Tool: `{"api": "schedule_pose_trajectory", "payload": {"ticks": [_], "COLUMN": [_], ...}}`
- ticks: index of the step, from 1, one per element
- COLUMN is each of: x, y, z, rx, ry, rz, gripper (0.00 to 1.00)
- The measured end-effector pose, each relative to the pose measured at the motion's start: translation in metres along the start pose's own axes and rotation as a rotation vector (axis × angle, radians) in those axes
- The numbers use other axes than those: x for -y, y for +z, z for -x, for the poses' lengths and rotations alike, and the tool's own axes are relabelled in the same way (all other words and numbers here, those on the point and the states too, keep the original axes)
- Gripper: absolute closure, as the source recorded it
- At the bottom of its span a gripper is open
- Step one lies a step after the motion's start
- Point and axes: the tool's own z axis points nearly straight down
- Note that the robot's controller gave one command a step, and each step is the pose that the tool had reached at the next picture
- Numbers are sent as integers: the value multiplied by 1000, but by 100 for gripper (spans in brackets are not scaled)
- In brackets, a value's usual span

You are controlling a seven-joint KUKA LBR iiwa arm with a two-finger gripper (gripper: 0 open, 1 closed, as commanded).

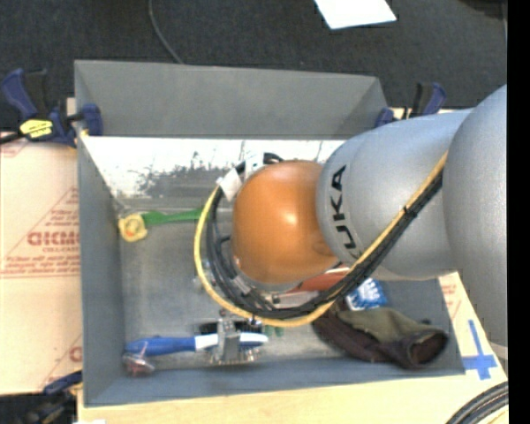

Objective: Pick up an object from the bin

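Starting at the left of the grey metal bin [102,281], there's a small yellow knob on a thin green plastic stem [134,227] lying flat on the floor up near the back wall, with the stem pointing right. Further down, a long blue plastic stick with a pinkish round end [163,347] lies along the front wall, pink end to the left. The tool [234,344] is right down at that stick's right end, low by the front wall. Honestly can't tell whether it's released or clenched, or whether it has the stick. Above it sits the arm's glossy orange cover [278,223] with looped cables. To the right, a small blue-and-white packet [367,295] peeks out under the arm, and a dark olive crumpled cloth [384,338] fills the front right corner.
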Motion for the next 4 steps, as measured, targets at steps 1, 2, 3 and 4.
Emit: {"api": "schedule_pose_trajectory", "payload": {"ticks": [1, 2, 3, 4], "x": [1, 20, 29, 29], "y": [62, 81, 90, 90], "z": [-1, 3, -2, -2], "rx": [-9, 7, -2, -2], "ry": [-169, -85, 22, 23], "rz": [-2, 3, 2, 2], "gripper": [0, 0, 100, 100]}}
